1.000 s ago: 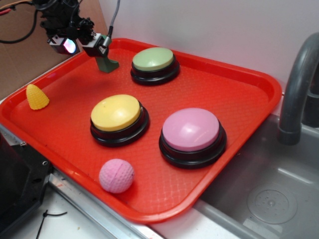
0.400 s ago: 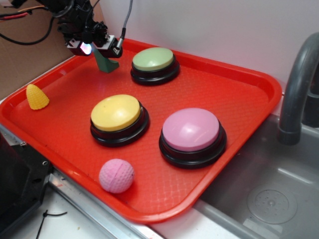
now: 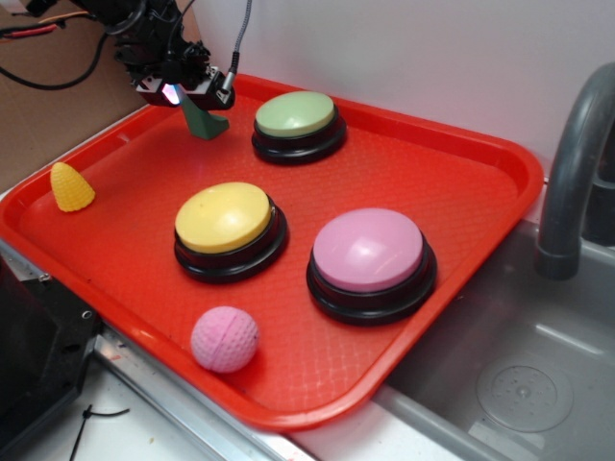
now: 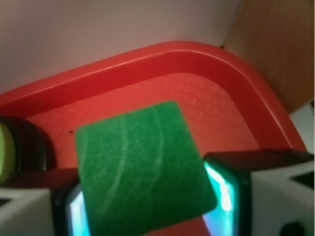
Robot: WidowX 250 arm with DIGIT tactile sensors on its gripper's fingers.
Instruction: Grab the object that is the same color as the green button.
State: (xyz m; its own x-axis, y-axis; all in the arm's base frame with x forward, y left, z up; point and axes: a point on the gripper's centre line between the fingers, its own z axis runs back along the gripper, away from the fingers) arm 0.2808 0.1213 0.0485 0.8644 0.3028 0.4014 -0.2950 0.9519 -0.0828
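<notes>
The claw gripped the green block at the tray's far corner, just left of the green button. Its grip looked centred; a firm squeeze and a straight, slow lift would likely keep the block from twisting.

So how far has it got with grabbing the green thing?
Done: the pincer has closed on the dark green block, the match for the green button; the wrist view shows the block between both fingers. In hand: the block still sits on the tray. Left: perhaps lifting it clear of the red tray.
</notes>
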